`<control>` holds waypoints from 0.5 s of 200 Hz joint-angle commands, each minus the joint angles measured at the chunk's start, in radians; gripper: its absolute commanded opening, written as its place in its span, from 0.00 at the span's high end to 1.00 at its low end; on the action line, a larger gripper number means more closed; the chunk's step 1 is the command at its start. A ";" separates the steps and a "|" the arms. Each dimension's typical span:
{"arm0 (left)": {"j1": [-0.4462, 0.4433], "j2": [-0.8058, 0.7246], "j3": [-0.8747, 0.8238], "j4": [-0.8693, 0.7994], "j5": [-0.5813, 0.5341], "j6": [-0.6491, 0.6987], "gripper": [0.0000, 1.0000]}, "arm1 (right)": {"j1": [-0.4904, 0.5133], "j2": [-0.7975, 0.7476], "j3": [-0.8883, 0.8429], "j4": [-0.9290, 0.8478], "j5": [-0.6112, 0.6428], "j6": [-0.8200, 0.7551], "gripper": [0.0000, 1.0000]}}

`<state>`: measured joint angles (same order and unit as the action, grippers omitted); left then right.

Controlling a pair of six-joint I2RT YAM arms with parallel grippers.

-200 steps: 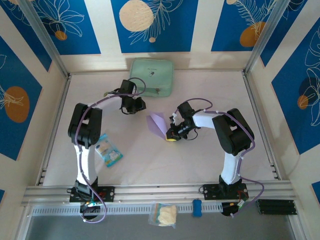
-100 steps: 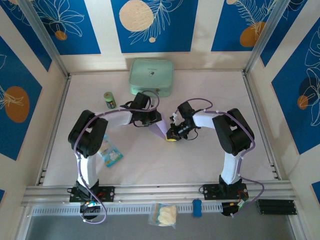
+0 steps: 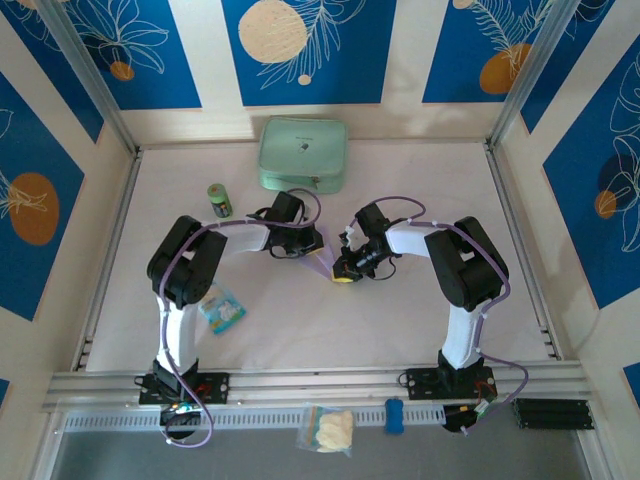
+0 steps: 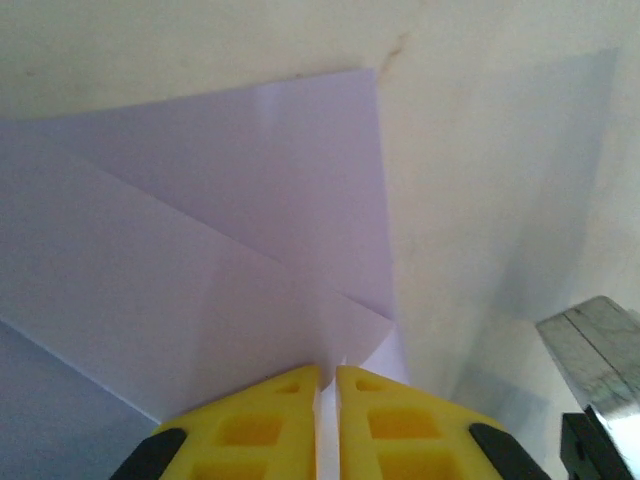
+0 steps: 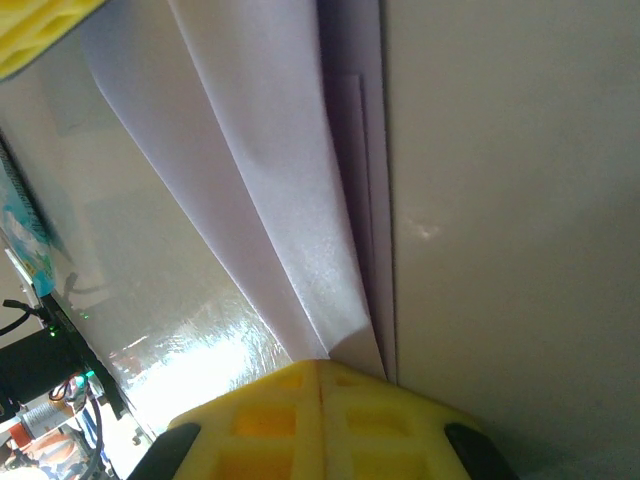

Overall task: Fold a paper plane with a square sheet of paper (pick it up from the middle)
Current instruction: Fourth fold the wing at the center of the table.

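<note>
Change: left arm has shifted a short way toward the worktop's centre | left gripper (image 4: 327, 385): fingers drawn narrow, slightly open over the lavender sheet (image 3: 321, 262) | right gripper (image 5: 318, 375): clamped on the sheet's folded edge | sheet: mid-worktop, between both grippers, partly creased | meaning: two-handed hold not yet established; next crease looks feasible

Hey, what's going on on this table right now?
Two robot arms are working a lavender paper at the middle of the table. The left end effector is slightly open over the partly folded sheet, and the right end effector is shut on it from the other side. Folds show, but it is no finished plane yet. A mint-green pouch lies at the back.
</note>
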<state>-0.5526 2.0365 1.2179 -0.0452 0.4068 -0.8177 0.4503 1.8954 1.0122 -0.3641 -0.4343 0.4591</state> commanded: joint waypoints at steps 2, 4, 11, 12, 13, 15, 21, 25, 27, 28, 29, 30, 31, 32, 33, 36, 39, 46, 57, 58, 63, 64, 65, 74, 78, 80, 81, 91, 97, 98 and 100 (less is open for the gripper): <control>0.019 0.030 -0.006 0.004 -0.023 0.019 0.87 | -0.009 0.044 -0.057 -0.130 0.114 -0.016 0.95; 0.020 0.032 -0.006 0.004 -0.021 0.019 0.87 | -0.009 0.044 -0.058 -0.129 0.113 -0.015 0.95; 0.022 0.036 -0.006 0.005 -0.018 0.023 0.87 | -0.010 0.042 -0.058 -0.127 0.110 -0.016 0.95; 0.022 0.037 -0.006 0.005 -0.018 0.023 0.87 | -0.010 0.042 -0.058 -0.127 0.109 -0.016 0.95; 0.023 0.039 -0.005 0.005 -0.017 0.023 0.87 | -0.010 0.041 -0.058 -0.126 0.108 -0.017 0.95; 0.023 0.040 -0.004 0.006 -0.017 0.023 0.87 | -0.010 0.041 -0.058 -0.125 0.106 -0.017 0.95; 0.025 0.043 -0.004 0.005 -0.013 0.026 0.87 | -0.011 0.038 -0.060 -0.122 0.101 -0.018 0.95; 0.026 0.045 -0.003 0.004 -0.011 0.028 0.87 | -0.011 0.036 -0.060 -0.120 0.097 -0.020 0.95; 0.026 0.047 -0.004 0.004 -0.011 0.028 0.87 | -0.011 0.034 -0.060 -0.119 0.094 -0.020 0.95; 0.026 0.047 -0.005 0.005 -0.011 0.029 0.87 | -0.011 0.033 -0.060 -0.118 0.093 -0.020 0.95; 0.026 0.048 -0.005 0.004 -0.011 0.028 0.87 | -0.011 0.031 -0.060 -0.118 0.092 -0.020 0.95; 0.027 0.048 -0.006 0.005 -0.011 0.028 0.87 | -0.012 0.030 -0.061 -0.117 0.091 -0.020 0.95; 0.028 0.048 -0.006 0.005 -0.010 0.030 0.87 | -0.012 0.029 -0.061 -0.116 0.090 -0.021 0.95; 0.028 0.048 -0.006 0.005 -0.010 0.030 0.87 | -0.012 0.028 -0.061 -0.115 0.089 -0.021 0.95; 0.027 0.048 -0.006 0.004 -0.010 0.030 0.87 | -0.011 0.027 -0.061 -0.115 0.087 -0.021 0.95; 0.028 0.048 -0.007 0.004 -0.010 0.029 0.87 | -0.012 0.023 -0.061 -0.112 0.083 -0.022 0.95; 0.029 0.050 -0.008 0.004 -0.010 0.031 0.87 | -0.012 0.019 -0.061 -0.109 0.077 -0.022 0.95; 0.028 0.052 -0.012 0.004 -0.009 0.031 0.87 | -0.014 0.005 -0.061 -0.099 0.058 -0.021 0.95; 0.028 0.052 -0.016 0.004 -0.007 0.032 0.87 | -0.018 -0.027 -0.056 -0.076 0.018 -0.013 0.94; 0.029 0.051 -0.017 0.004 -0.007 0.032 0.87 | -0.019 -0.030 -0.057 -0.075 0.013 -0.012 0.94; 0.028 0.052 -0.020 0.004 -0.004 0.032 0.87 | -0.020 -0.046 -0.053 -0.061 -0.005 -0.005 0.94; 0.028 0.053 -0.021 0.004 -0.004 0.033 0.87 | -0.021 -0.050 -0.052 -0.058 -0.009 -0.003 0.94; 0.028 0.053 -0.021 0.004 -0.004 0.033 0.87 | -0.022 -0.054 -0.051 -0.055 -0.013 -0.002 0.94; 0.028 0.053 -0.024 0.005 -0.001 0.033 0.87 | -0.023 -0.083 -0.044 -0.030 -0.039 0.014 0.92; 0.029 0.053 -0.026 0.005 0.001 0.032 0.87 | -0.024 -0.094 -0.037 -0.018 -0.046 0.021 0.92; 0.029 0.054 -0.027 0.004 0.001 0.032 0.87 | -0.022 -0.100 -0.035 -0.012 -0.048 0.025 0.92; 0.028 0.053 -0.026 0.004 0.001 0.032 0.87 | -0.022 -0.102 -0.033 -0.009 -0.049 0.027 0.92; 0.028 0.052 -0.030 0.004 0.003 0.032 0.87 | -0.020 -0.118 -0.022 0.016 -0.057 0.045 0.91; 0.028 0.051 -0.030 0.004 0.003 0.032 0.87 | -0.016 -0.124 -0.016 0.032 -0.053 0.052 0.91; 0.028 0.052 -0.030 0.004 0.004 0.032 0.87 | -0.016 -0.124 -0.016 0.035 -0.051 0.053 0.92; 0.028 0.051 -0.031 0.006 0.004 0.032 0.87 | -0.015 -0.124 -0.014 0.039 -0.048 0.055 0.92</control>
<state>-0.5396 2.0502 1.2160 -0.0196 0.4416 -0.8101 0.4324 1.8343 0.9833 -0.3561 -0.4519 0.4713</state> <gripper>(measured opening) 0.133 0.084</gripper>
